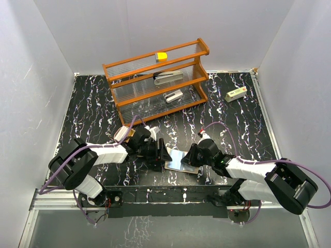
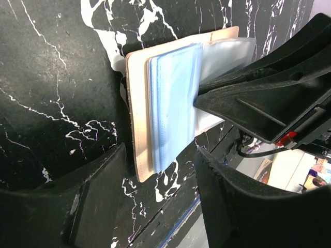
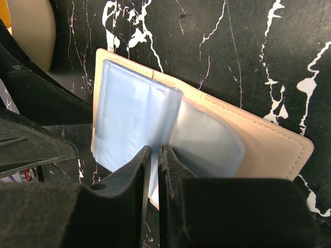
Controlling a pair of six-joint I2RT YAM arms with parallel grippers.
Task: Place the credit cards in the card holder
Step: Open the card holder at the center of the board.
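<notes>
**Left arm** [image 1: 101, 155]: is being held low, with the forearm being stretched rightward from its base toward the centre.

**Left gripper** [image 1: 161, 155]: is being pointed toward the opposite gripper. The jaws are being held well apart, and nothing is being clasped between its black fingers [image 2: 98, 201].

**Right arm** [image 1: 248, 168]: is being held low, with the forearm being stretched leftward toward the centre.

**Right gripper** [image 1: 192, 156]: is being faced toward the left one, with the tips of the two being held near each other but apart. Its fingers [image 3: 142, 170] are being pressed almost together, and a thin clear sleeve [image 3: 129, 119] is being pinched between them.
</notes>
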